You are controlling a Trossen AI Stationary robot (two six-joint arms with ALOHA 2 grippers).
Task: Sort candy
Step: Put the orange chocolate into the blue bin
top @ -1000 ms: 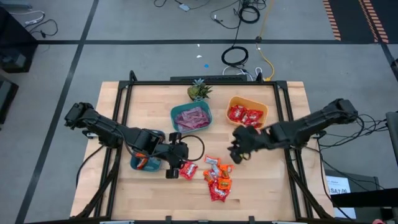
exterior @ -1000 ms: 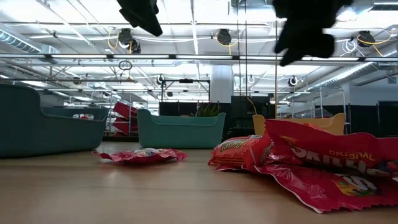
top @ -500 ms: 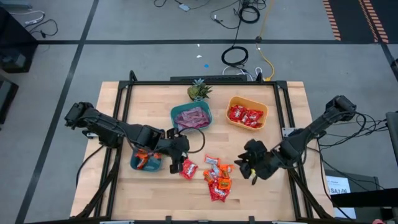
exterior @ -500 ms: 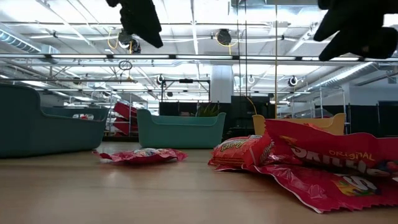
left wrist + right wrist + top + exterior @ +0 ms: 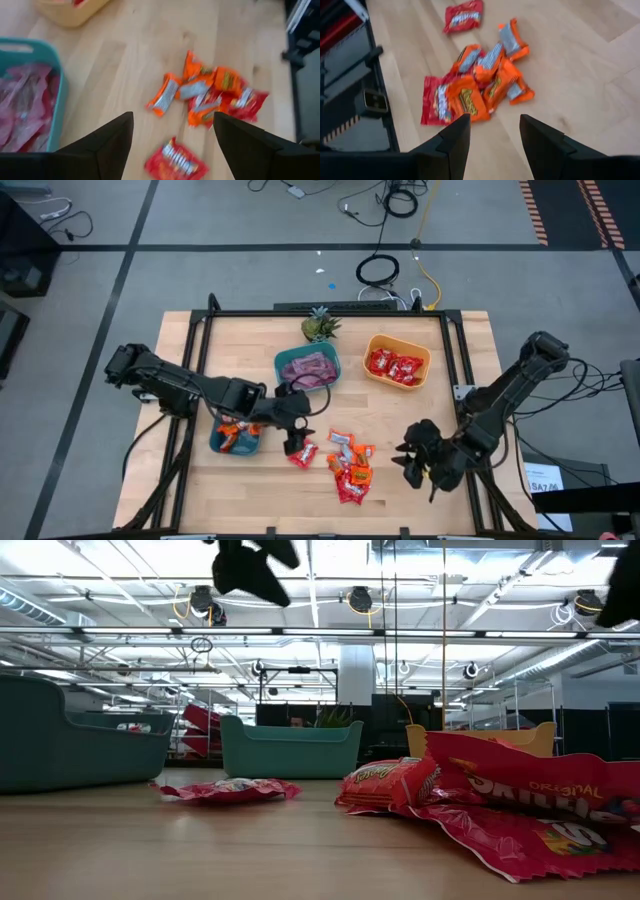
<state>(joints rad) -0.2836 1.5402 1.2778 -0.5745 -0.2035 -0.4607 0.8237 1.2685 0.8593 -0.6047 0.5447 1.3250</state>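
A heap of orange and red wrapped candies point(image 5: 352, 465) lies on the table near its near edge; it also shows in the left wrist view point(image 5: 210, 92) and the right wrist view point(image 5: 475, 85). One red candy point(image 5: 303, 453) lies apart to the heap's left. My left gripper point(image 5: 296, 442) hovers open high above that red candy point(image 5: 175, 162), fingers apart point(image 5: 172, 116). My right gripper point(image 5: 412, 462) hangs open to the right of the heap, fingers point(image 5: 495, 117) pointing toward it. Neither touches anything.
A teal bowl point(image 5: 308, 369) holds pink candies, a yellow-orange bowl point(image 5: 397, 362) holds red ones, and a blue bowl point(image 5: 235, 440) under my left arm holds orange ones. A small green plant point(image 5: 319, 326) stands at the far edge. Bare wood lies between bowls and heap.
My right gripper has swung away from the yellow-orange bowl toward the table's near-right corner and now sits right of the heap, leaving the low view at its right edge. My left gripper has drifted a little to the right, over the lone red candy. No candy has moved.
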